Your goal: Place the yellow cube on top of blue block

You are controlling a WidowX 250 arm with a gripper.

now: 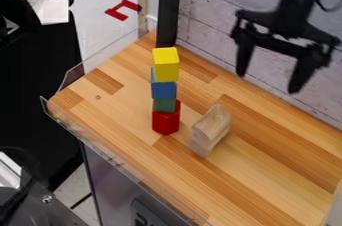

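A yellow cube (165, 66) tops a stacked blue block (163, 90), green block (165, 105) and red block (165, 122) on the desk (107, 112) as the gripper (268, 82) hangs apart, fingers (245, 57) spread wide.

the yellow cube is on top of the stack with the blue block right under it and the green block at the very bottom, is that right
Not quite: the block at the very bottom is the red one, as the camera view shows; the green block sits just above it. The yellow cube is on top, with the blue block right under it.
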